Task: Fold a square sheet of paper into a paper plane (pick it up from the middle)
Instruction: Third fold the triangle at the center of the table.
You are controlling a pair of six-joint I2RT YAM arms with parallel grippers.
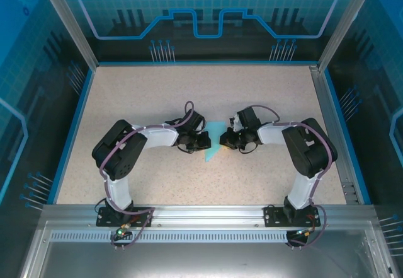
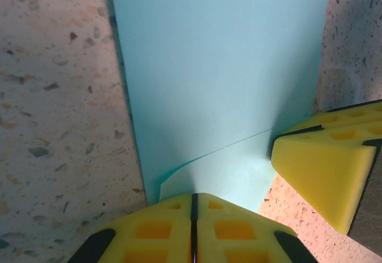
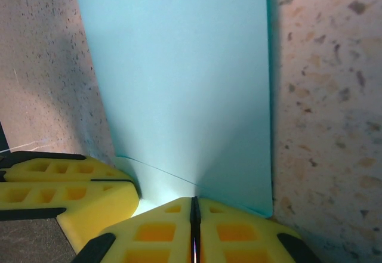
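Note:
The light-turquoise sheet of paper [image 1: 213,149] lies folded at the table's middle, narrowing to a point toward the near edge. My left gripper [image 1: 203,142] and right gripper [image 1: 224,140] meet over it from either side. In the left wrist view the paper [image 2: 221,66] runs up from my left gripper [image 2: 193,196], whose jaws are shut on its near edge, where a flap lifts. The right gripper's yellow fingers [image 2: 319,170] press the paper's corner. In the right wrist view my right gripper [image 3: 194,200] is shut on the paper [image 3: 179,66], with the left fingers [image 3: 65,191] alongside.
The speckled beige table [image 1: 157,89] stretches around the paper on all sides. A blue rim and metal frame posts [image 1: 66,19] border it. The arm bases [image 1: 119,214] sit on the aluminium rail at the near edge.

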